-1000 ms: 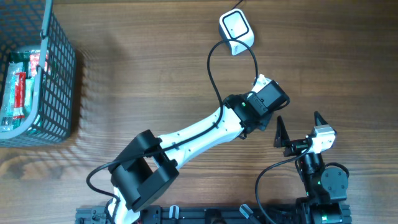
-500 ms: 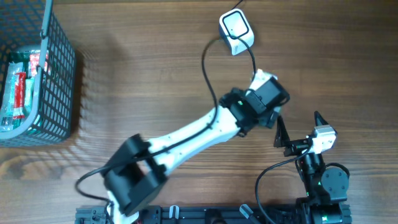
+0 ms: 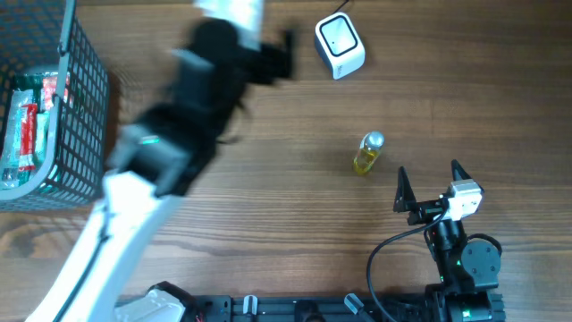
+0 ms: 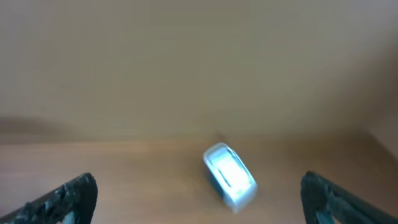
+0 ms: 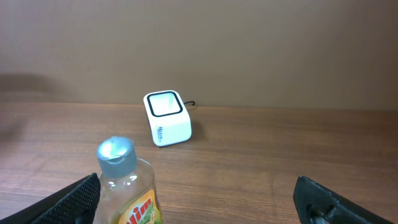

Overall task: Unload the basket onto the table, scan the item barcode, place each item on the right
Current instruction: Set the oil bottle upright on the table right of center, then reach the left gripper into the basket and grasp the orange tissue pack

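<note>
A small bottle of yellow liquid with a silver cap (image 3: 367,153) stands alone on the wooden table, and fills the lower left of the right wrist view (image 5: 127,186). The white barcode scanner (image 3: 340,46) stands at the back (image 5: 166,118), blurred in the left wrist view (image 4: 229,176). My left gripper (image 3: 288,56) is motion-blurred just left of the scanner, open and empty (image 4: 199,205). Below and right of the bottle, my right gripper (image 3: 429,183) stands wide open with nothing in it (image 5: 199,208).
A dark wire basket (image 3: 85,116) holding packaged goods stands at the far left edge. The scanner's black cable leaves the frame at the top. The left arm's white link (image 3: 116,241) crosses the table's lower left.
My left gripper has opened and let go of the bottle, which now stands on the table. The left arm has swung fast up and to the left. The right arm is still.
</note>
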`<state>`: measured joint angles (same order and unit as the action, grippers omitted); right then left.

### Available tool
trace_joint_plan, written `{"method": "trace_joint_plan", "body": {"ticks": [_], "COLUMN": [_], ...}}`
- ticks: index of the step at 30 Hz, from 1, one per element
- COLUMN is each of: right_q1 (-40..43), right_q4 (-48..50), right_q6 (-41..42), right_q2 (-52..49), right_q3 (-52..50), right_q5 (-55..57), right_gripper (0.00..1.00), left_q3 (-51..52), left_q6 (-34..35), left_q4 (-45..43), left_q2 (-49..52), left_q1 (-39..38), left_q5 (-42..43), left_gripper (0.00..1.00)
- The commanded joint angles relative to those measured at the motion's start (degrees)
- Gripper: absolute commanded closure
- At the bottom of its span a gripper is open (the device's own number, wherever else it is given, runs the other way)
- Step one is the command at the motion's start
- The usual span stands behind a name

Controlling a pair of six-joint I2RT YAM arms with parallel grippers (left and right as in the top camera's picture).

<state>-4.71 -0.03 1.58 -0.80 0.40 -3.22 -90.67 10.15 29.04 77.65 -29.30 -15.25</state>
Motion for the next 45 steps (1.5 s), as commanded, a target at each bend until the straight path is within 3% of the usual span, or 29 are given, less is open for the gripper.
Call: {"method": "trace_joint_plan", "body": {"ticks": [1, 3, 8, 15, 19, 25, 30, 39, 45], "right_q1": [0.3, 0.3, 0.3, 0.3, 0.3, 0.3, 0.3, 0.3, 0.3], "right_q4": [0.1, 0.1, 0.1, 0.1, 0.1, 0.1, 0.1, 0.1, 0.1], "right_q6": [-0.5, -0.5, -0.5, -0.5, -0.5, -0.5, -0.5, -0.5, -0.5], "right_q2": [0.2, 0.2, 0.2, 0.2, 0.2, 0.2, 0.2, 0.2, 0.2], "right_q3": [-0.1, -0.1, -0.1, -0.1, -0.1, -0.1, -0.1, -0.1, -0.1], "right_q5": [-0.7, -0.7, -0.7, -0.7, -0.7, -0.7, -0.7, -0.7, -0.7], "right_gripper": [0.0, 0.0, 0.0, 0.0, 0.0, 0.0, 0.0, 0.0, 0.0], "left_q3": [-0.6, -0.6, -1.2, -2.0, -2.0, -2.0, -2.0, -2.0, -2.0], "left_q6": [-7.8, -7.9, -7.6, -7.6, -7.6, -8.5, -8.5, -23.3, -25.2], "left_q4": [-3.7, -5.2, -8.4, -7.2, -4.0, -3.7, -3.9, -0.2, -0.3], "left_q2": [-6.5, -7.4, -6.1, 2.8, 9.7, 19.8, 26.2, 35.8, 38.8], "left_q1": [16.1, 25.2, 46.5, 62.1, 64.9, 66.9, 66.8, 66.8, 66.8], "left_q5": [-3.5, -2.7, 10.7, 14.6, 15.4, 29.7, 30.0, 31.0, 36.0], "left_gripper": [0.06, 0.06, 0.14, 0.09, 0.04, 0.05, 0.02, 0.0, 0.0]}}
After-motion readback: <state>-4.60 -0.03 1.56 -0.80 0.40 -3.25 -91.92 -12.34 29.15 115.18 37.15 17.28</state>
